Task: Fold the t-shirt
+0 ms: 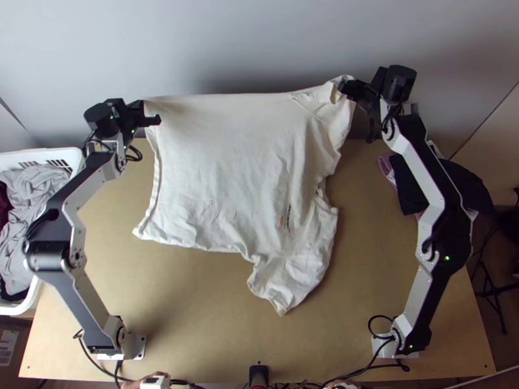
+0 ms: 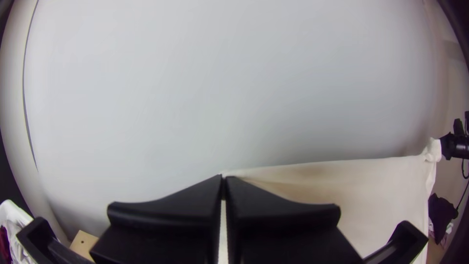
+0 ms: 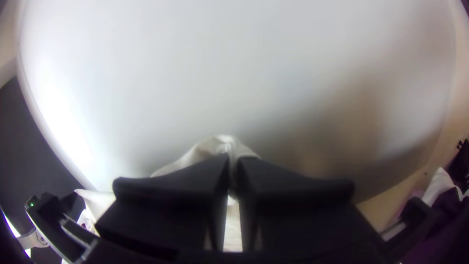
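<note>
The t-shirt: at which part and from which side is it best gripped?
I would grip the t-shirt near both ends of its far edge, from the outer sides, where left gripper and right gripper hold it: that edge runs nearly straight, while the near edge is uneven.

The left arm goes up from its base, bends outward at the elbow, then turns inward. Its left gripper has the jaws closed together. The right arm also bends outward, and its right gripper points inward, jaws closed too.
</note>
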Motion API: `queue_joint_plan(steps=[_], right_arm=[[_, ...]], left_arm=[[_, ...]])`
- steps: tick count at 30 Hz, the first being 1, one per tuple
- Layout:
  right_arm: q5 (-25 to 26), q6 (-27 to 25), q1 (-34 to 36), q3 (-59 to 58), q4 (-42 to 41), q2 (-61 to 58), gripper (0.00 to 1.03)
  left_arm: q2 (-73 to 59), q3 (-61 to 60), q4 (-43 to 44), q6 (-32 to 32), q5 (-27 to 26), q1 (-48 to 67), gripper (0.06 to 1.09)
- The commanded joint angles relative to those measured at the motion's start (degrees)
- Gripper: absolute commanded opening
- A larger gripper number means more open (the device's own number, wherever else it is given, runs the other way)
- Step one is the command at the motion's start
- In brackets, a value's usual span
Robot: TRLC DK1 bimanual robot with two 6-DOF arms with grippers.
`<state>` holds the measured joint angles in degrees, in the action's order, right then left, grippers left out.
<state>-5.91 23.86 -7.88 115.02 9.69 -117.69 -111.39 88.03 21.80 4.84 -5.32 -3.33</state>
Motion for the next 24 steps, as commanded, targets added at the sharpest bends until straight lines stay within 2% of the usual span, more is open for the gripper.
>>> queue_joint_plan(steps=[1,4,7,11,16,24], right_arm=[[1.3,-0.1,0.5,8.4,2.3,-7.2,0.03],[1.3,-0.8,0.1,6.4,5.0,-6.6,0.03],[1.2,-2.8,-0.6,-0.8,5.4,-2.5,0.03],[1.3,-3.6,-1.4,-12.9,4.5,5.0,0.03],[1.3,-4.2,-2.2,-27.6,1.4,14.3,0.03],[2.6,-4.3,-4.2,-43.7,-1.9,25.4,0.03]], left_arm=[[-12.6,13.2,-2.5,-1.6,1.5,-0.4,0.09],[-13.6,13.0,-2.8,-2.6,1.5,-0.5,0.09],[-12.4,9.5,-3.3,-4.7,1.5,-0.6,0.09],[-8.4,0.6,-3.4,-9.2,1.4,-0.5,0.09],[-2.2,-10.5,-3.4,-11.5,0.2,-0.8,0.09],[2.2,-18.5,-3.4,-13.5,-2.4,-2.5,0.09]])
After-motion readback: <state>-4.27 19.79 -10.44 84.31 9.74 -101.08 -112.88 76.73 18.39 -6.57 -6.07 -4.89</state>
